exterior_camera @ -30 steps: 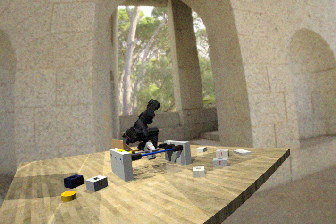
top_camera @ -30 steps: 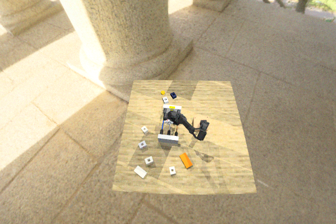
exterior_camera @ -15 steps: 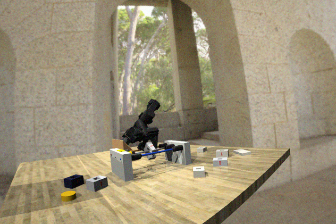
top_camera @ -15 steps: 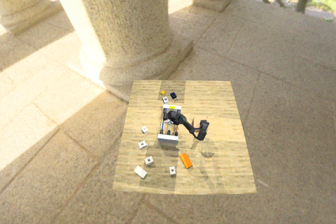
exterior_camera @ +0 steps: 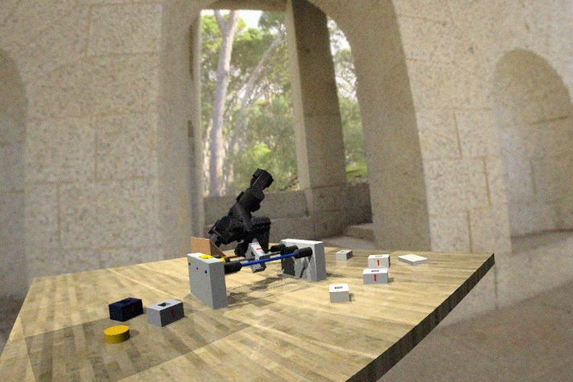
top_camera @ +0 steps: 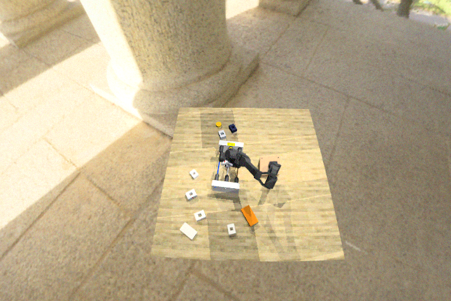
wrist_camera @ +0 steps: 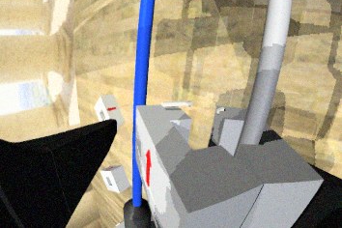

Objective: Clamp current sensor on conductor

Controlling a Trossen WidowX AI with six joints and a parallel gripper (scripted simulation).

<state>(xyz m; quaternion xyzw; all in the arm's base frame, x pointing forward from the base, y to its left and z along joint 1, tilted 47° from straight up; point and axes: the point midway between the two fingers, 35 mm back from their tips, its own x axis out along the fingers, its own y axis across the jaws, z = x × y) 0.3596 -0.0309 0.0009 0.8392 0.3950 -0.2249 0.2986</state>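
"What's the lie of things, big to small?"

"The table (top_camera: 291, 137) (exterior_camera: 286, 322) (wrist_camera: 106, 53) lies below the hand (top_camera: 226, 161) (exterior_camera: 252, 250) (wrist_camera: 185, 137). The arm (top_camera: 251, 168) (exterior_camera: 252, 199) reaches over it, and 2 end blocks (top_camera: 225, 185) (exterior_camera: 208, 281) stand beyond the hand, 1 each way along the wires."

"And the wires?"

"3 run between the blocks. The gray wire (top_camera: 228, 172) (wrist_camera: 270, 58) passes through the hand's space, with the blue wire (top_camera: 218, 170) (exterior_camera: 273, 259) (wrist_camera: 143, 58) to 1 side of it."

"Where's the sensor?"

"The sensor (top_camera: 226, 163) (exterior_camera: 256, 252) (wrist_camera: 213, 179) is up off the table, right between the fingers, at the gray wire. It's tilted, and its far side is close to the blue wire."

"Is the hand gripping it?"

"No, it's spread wide. I see a gap on 1 side, between finger and sensor; I can't tell whether the other finger touches."

"So what does the next move turn on?"

"The sensor's long axis against the closing line. Only 1 arm is here, already beside it, so I'd judge there's no reaching left: either squeeze across the 2 halves, or back off if it's latched. I can't tell whether it is."

"The arrow?"

"The red arrow (exterior_camera: 258, 248) (wrist_camera: 148, 164) runs roughly along the wires. I can't read the markers, so LOAD stays unproven."
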